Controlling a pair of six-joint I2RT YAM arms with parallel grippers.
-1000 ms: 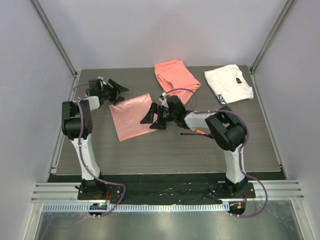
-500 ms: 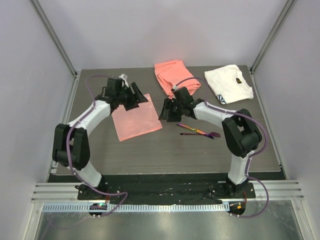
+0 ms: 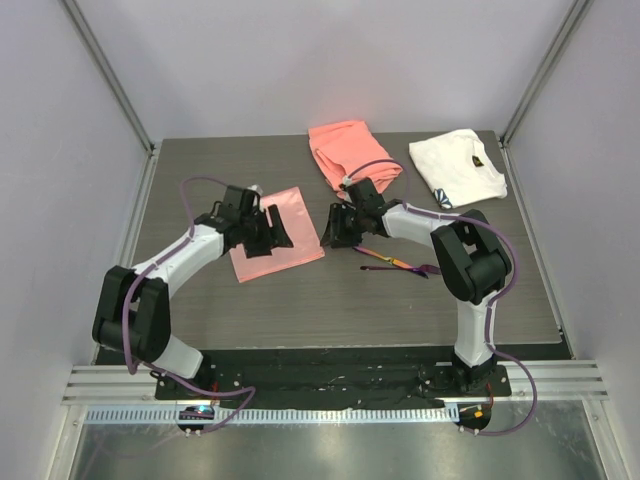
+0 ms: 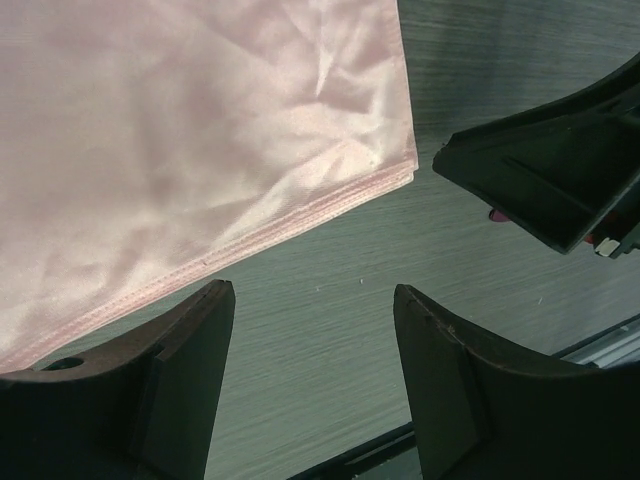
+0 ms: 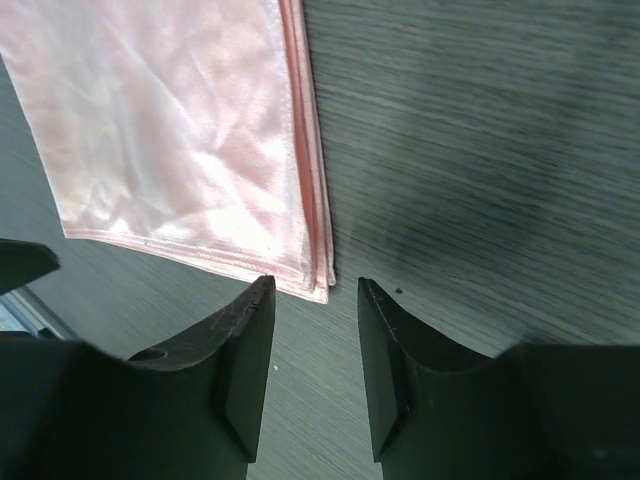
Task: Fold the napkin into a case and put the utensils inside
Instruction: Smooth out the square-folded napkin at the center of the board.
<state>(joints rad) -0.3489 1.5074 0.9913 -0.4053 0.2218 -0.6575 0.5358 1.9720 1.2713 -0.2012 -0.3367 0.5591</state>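
Your left gripper [image 4: 312, 295] hangs wide apart and empty over the napkin [image 4: 180, 130], mid-table [image 3: 300, 300]. Your right gripper [image 5: 315, 287], jaws narrower, holds nothing at the napkin's corner.

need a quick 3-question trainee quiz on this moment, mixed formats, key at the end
1. True or false: the left pincer grips the napkin.
2. Fill in: the right pincer hovers, jaws apart, at the napkin's ____.
3. The utensils lie: A inside the napkin; B on the bare table; C in the right pincer.
Key: 1 false; 2 corner; 3 B.
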